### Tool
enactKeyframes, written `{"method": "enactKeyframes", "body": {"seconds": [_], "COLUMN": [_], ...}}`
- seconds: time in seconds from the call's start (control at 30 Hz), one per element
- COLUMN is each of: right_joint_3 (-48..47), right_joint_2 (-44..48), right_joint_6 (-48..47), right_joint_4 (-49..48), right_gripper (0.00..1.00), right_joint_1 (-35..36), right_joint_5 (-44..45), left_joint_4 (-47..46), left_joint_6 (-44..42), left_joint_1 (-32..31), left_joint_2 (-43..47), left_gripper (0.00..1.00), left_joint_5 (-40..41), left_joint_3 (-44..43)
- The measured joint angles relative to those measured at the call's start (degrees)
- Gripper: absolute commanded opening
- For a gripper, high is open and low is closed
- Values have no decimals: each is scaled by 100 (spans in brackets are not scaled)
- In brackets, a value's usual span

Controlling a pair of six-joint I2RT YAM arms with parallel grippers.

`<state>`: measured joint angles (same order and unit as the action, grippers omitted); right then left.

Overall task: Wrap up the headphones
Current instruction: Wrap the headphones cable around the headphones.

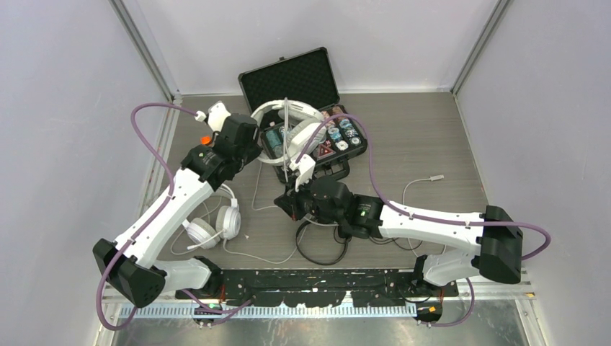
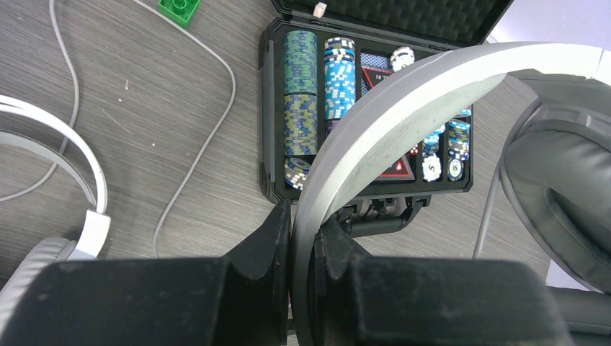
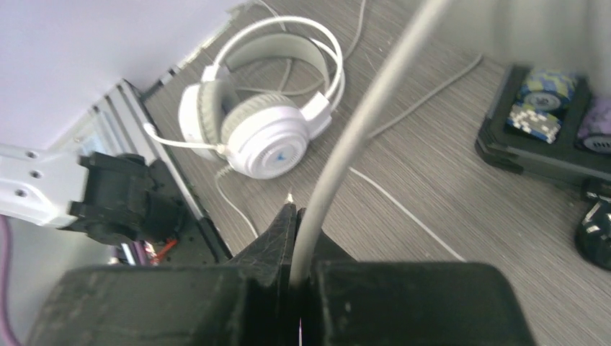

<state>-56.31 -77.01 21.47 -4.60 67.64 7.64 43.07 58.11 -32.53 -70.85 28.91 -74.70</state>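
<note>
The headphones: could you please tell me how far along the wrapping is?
Nothing looks wrapped yet. In hand: left gripper shut on the white-grey pair's headband, right gripper shut on its cord. Remaining: the white mic headset, unwound on the table, and the loose black cord.

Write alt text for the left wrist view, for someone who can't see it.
The left gripper is shut on the grey-white headband of bulky over-ear headphones. Behind it lies an open black case of poker chips; a second white headset sits at left.
</note>
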Motion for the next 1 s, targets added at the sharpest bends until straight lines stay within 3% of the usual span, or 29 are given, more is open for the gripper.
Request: {"method": "enactKeyframes", "body": {"seconds": [0.1,0.53,0.8,1.0], "right_joint_3": [214,1237,1878,2347], "right_joint_2": [15,483,664,1215], "right_joint_6": [-138,-699,-761,-654], "right_joint_4": [-11,-57,-136,-205], "right_gripper": [15,19,17,9], "right_joint_1": [13,15,-107,-448], "right_joint_5": [105,302,363,313], "left_joint_4": [4,278,481,542], "left_joint_6": [9,-2,-136,-463], "left_joint_1": [0,2,4,4], "left_joint_2": [11,74,81,96], "left_gripper": [0,0,0,0], "left_joint_5": [0,-164,-208,-350], "left_joint_3": [0,-382,-647,-715]}}
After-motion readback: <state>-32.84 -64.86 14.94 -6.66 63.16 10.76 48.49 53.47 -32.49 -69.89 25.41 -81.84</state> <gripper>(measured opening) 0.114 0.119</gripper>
